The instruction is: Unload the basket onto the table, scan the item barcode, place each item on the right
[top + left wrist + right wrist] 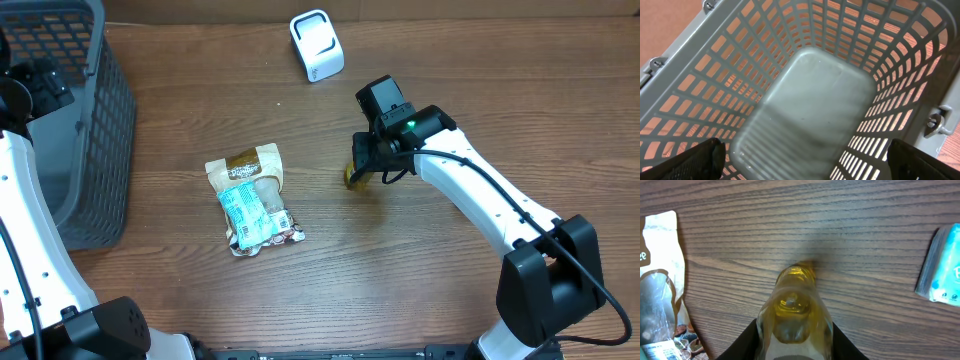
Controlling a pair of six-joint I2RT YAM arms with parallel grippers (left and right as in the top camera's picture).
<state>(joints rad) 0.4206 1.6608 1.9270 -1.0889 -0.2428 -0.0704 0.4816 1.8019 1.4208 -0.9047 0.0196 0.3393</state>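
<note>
On the table's right half, the right gripper [368, 163] gripped one yellow bottle [795, 300], near the one white scanner [316, 45]. Two packets [247, 203] lay mid-table, touching. Over the one grey basket [890, 60], the left gripper [810, 160] hung released, jaws wide.

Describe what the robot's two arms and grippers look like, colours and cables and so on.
Both the left arm and right arm have smooth white tubular links with bulky black joints, and a thin black cable runs along each. The right wrist shows a small green light. The jaws on both are black.
</note>
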